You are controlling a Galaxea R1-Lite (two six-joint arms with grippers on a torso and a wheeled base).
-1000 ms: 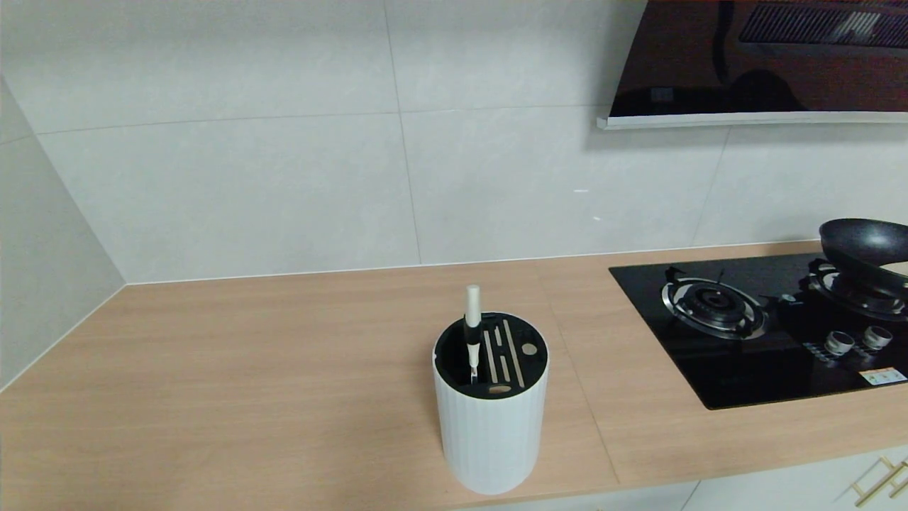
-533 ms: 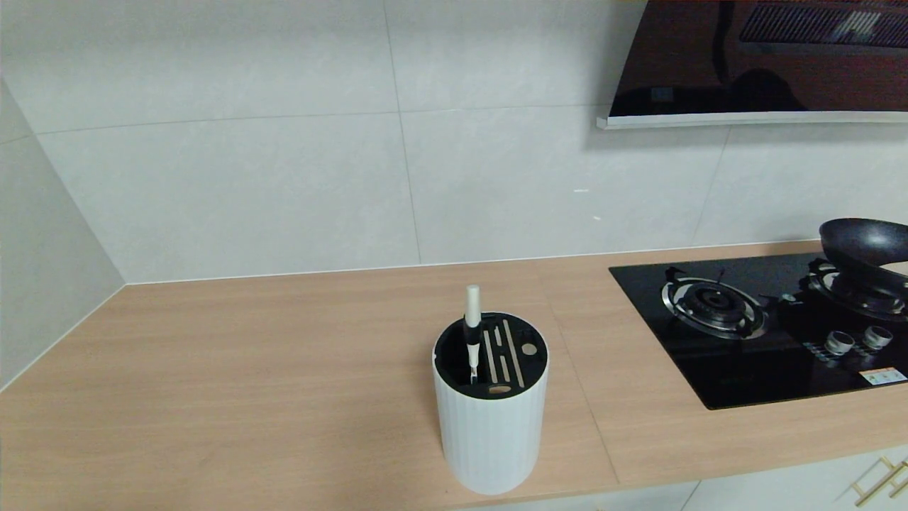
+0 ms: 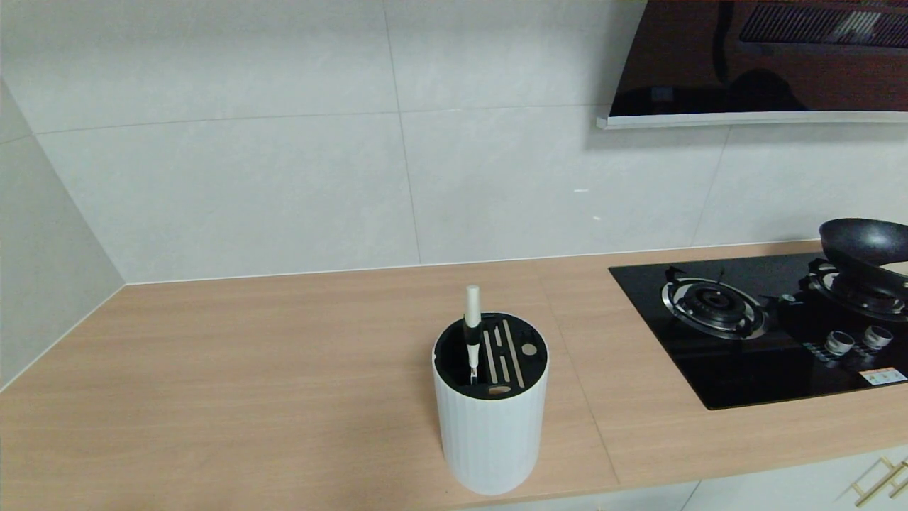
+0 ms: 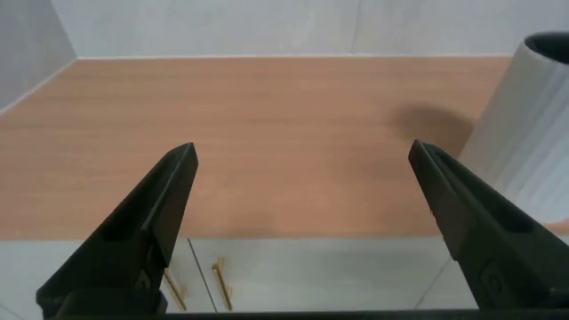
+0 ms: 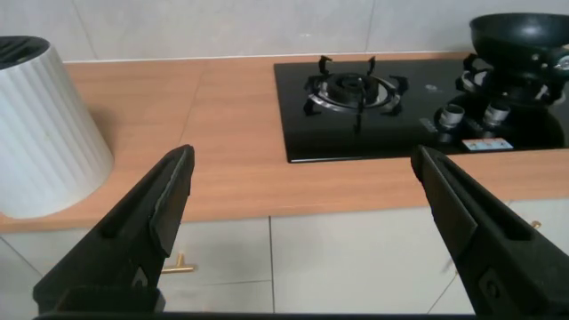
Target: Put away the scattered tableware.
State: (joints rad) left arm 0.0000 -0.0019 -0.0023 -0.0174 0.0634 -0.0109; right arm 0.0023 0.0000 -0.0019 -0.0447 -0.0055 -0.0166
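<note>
A small label (image 3: 884, 376) is stuck at the front right corner of the gas hob (image 3: 752, 369), but its print is too small to be read; no other writing can be made out. The holder (image 3: 489, 433), a white ribbed cylinder, is stood upright near the front edge of the countertop (image 3: 248, 369), left of the hob and apart from it; its top is closed by a black insert (image 3: 511, 351) cut with several pale narrow slots and one small round hole. A utensil (image 3: 472, 306) with a white handle and a black collar is set upright in the left part of that insert, its working end hidden inside. The left gripper (image 4: 300, 156) is held before the counter's front edge with its dark fingers spread wide apart, the wood and the holder's side being seen beyond them; the right gripper (image 5: 302, 158) is likewise held wide open before the counter edge, with the holder to one side and the hob ahead. The countertop is of light wood grain, with a seam running just right of the holder. A burner (image 3: 713, 306) and two metal knobs (image 3: 840, 343) are seen on the black glass hob; a dark pan (image 3: 862, 245) is rested on the far right burner. Pale grey tiles (image 3: 284, 177) cover the walls, a glossy dark hood (image 3: 759, 64) is mounted above the hob, and white cabinet fronts with gold handles (image 3: 879, 479) are fitted below.
</note>
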